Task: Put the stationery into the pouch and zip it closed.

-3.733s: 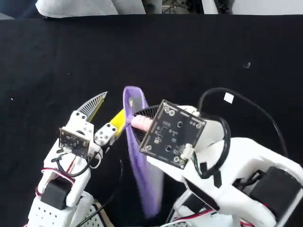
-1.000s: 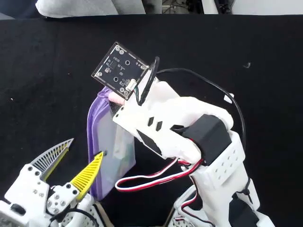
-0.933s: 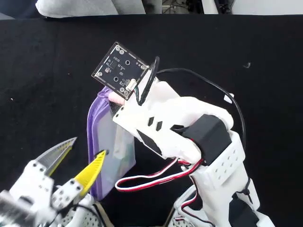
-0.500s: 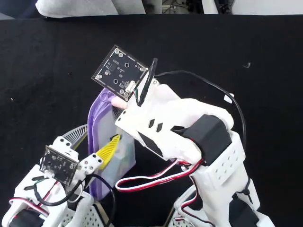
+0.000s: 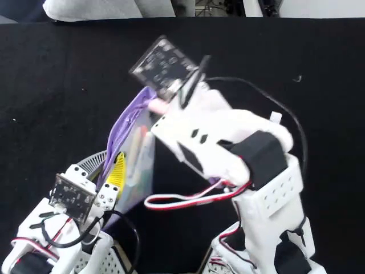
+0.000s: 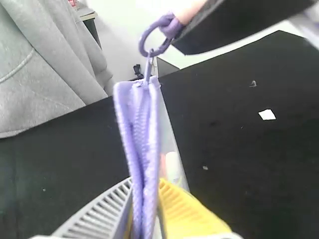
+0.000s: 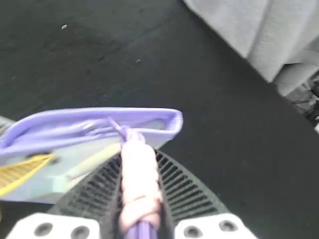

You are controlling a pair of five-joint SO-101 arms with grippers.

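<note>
The purple pouch [image 5: 130, 134] with a clear side hangs tilted above the black table, zipper edge up. My left gripper [image 5: 106, 169], one grey finger and one yellow finger [image 5: 117, 171], is shut on the pouch's near end [image 6: 142, 149]. My right gripper [image 5: 157, 105] is shut on the pink zipper pull [image 7: 137, 164] at the far end of the pouch [image 7: 89, 129]. Through the left wrist view the pull ring [image 6: 154, 37] hangs under the right gripper's black fingers [image 6: 224, 25]. Pale stationery [image 5: 140, 145] shows through the clear side.
A small white scrap [image 5: 275, 118] lies on the table to the right, and it is also in the left wrist view [image 6: 267, 114]. Grey cloth [image 5: 91, 8] lies past the table's far edge. A red and white cable [image 5: 188, 197] loops under the right arm.
The right arm has swung away and to the right with the zipper pull, tilting the pouch. The left gripper, open beside the pouch a second ago, has come in and shut on its near end.
</note>
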